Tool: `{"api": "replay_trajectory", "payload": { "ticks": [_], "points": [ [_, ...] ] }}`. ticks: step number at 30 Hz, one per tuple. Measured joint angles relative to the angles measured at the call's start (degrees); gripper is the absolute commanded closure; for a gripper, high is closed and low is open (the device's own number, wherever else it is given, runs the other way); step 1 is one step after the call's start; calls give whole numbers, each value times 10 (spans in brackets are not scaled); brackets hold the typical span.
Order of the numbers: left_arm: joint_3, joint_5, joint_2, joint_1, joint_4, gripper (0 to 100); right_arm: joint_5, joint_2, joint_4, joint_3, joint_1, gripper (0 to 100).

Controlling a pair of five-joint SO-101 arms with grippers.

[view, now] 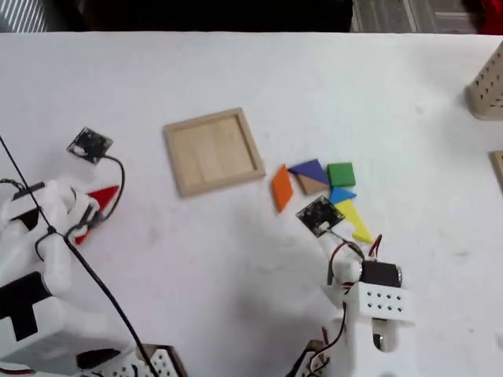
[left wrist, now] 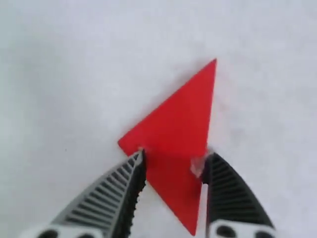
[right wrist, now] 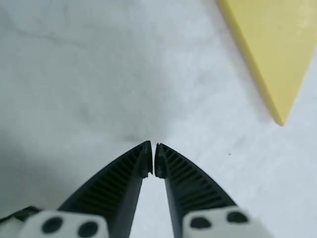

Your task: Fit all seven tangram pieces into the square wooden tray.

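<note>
White printed arms [view: 369, 306], black cables [view: 102, 290], dark ribbed fingers [left wrist: 225, 191], red wires [view: 376, 244]

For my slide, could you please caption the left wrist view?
Left gripper pinches the red triangle flat on the table.

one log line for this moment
left hand: grips red triangle | right hand: shut, empty, beside yellow triangle | tray: no pieces yet
</note>
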Motion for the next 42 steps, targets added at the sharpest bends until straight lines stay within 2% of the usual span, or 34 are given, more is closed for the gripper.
{"api": "replay_trajectory", "payload": {
  "ticks": [3,9,11,13,17,27,33,42],
  "points": [
    [5,15,0,-2,-8,828,0,0,0,0,0,978],
    [-11,156,-1,-16,-20,824,0,0,0,0,0,978],
    [-14,172,-14,-25,-24,823,0,0,0,0,0,978],
    [-17,150,-30,-33,-21,818,0,0,0,0,0,978],
    [-16,57,-62,-39,26,734,0,0,0,0,0,978],
    [-146,-1,-72,-73,152,717,0,0,0,0,0,978],
    [-282,-25,13,-68,224,720,13,0,0,5,0,979],
    [-432,-32,192,-42,233,721,16,0,0,5,0,978]
  ]
}}
